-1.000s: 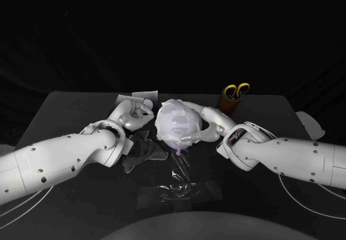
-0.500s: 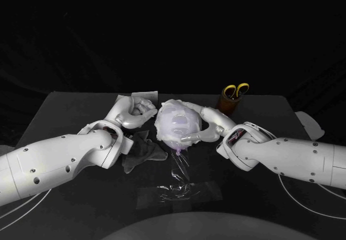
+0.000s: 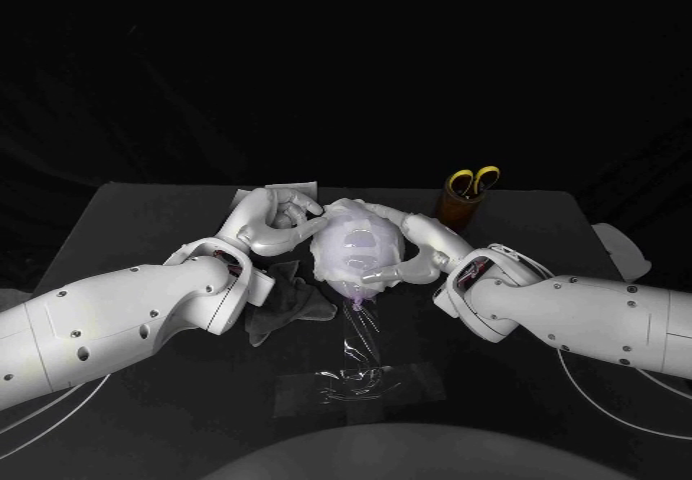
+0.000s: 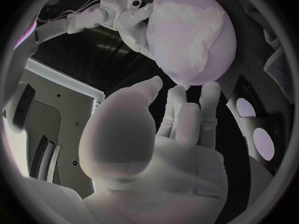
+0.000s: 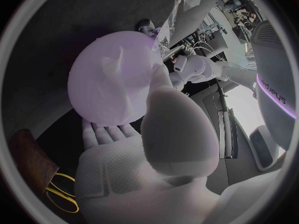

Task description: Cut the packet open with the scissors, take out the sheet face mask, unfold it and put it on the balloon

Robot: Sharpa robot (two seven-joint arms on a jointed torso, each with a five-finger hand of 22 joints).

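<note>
The balloon [image 3: 353, 250] stood over the middle of the tabletop [image 3: 144, 215], cradled from its right side by the right robot hand [image 3: 414, 252], whose palm and fingers wrapped round it, apparently to steady it. The sheet face mask [image 4: 187, 40] already lay draped over the balloon's skin. The left robot hand [image 3: 277, 222] hovered just beside the balloon's left side, fingers curled and grasping nothing, probably ready to smooth the mask flat. The scissors [image 3: 473, 181] stood in a brown holder [image 3: 460, 209] near the far edge, out of the way, while clear film [image 3: 361, 380] lay towards the near edge.
</note>
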